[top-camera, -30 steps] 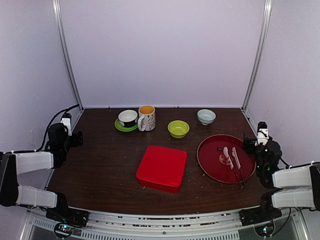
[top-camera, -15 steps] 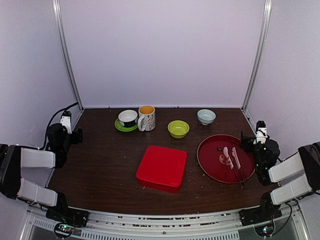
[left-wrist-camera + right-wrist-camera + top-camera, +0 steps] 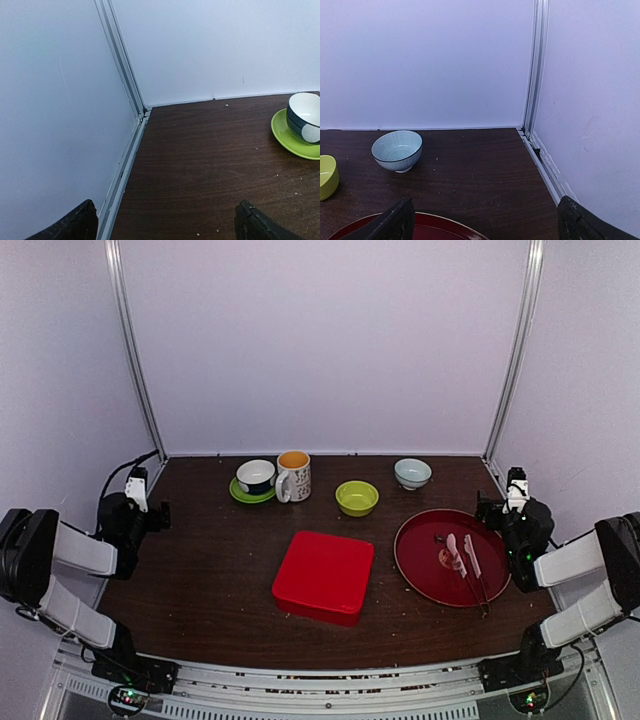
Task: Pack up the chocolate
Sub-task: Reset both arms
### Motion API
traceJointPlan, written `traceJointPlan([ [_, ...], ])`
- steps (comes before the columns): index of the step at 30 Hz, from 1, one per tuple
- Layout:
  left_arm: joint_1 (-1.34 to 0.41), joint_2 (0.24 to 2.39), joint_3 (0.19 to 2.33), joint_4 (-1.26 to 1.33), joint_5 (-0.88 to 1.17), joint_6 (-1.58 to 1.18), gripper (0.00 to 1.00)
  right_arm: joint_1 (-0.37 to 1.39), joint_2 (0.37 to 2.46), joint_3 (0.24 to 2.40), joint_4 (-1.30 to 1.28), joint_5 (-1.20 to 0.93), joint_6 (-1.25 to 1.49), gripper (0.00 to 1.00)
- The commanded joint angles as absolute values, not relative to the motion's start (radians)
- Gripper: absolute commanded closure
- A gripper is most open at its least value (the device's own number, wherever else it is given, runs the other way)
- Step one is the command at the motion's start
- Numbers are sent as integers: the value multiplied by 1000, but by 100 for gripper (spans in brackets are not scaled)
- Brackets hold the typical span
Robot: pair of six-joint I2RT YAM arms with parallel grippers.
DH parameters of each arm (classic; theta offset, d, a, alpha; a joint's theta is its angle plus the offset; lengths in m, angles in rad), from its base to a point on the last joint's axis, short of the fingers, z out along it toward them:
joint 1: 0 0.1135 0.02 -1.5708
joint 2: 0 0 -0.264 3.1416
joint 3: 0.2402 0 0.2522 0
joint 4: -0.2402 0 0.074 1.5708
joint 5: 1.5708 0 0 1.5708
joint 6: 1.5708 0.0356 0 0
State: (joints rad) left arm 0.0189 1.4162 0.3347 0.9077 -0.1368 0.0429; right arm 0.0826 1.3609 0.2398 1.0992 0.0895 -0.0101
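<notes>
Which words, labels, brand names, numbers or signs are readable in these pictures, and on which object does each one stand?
No text can be read in any view.
mug: dark marks on its white side, too small and blurred to tell whether they are letters or only a pattern.
red box, red tray, green bowl, pale blue bowl, cup: no lettering visible.

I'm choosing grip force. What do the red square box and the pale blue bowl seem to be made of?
The red square box looks like moulded plastic, smooth with a soft sheen and rounded corners. The pale blue bowl looks like glazed ceramic: fine printed lines and a dark rim; melamine cannot be ruled out.
</notes>
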Motion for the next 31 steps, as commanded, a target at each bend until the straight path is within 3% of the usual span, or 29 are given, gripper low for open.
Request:
traceJointPlan([
  [1, 28, 1425, 334, 1004, -132, 31, 2, 76, 1359, 252, 1083, 123, 5, 0],
  [31, 28, 1424, 331, 1011, -141, 31, 2, 77, 1359, 258, 1071, 121, 8, 0],
])
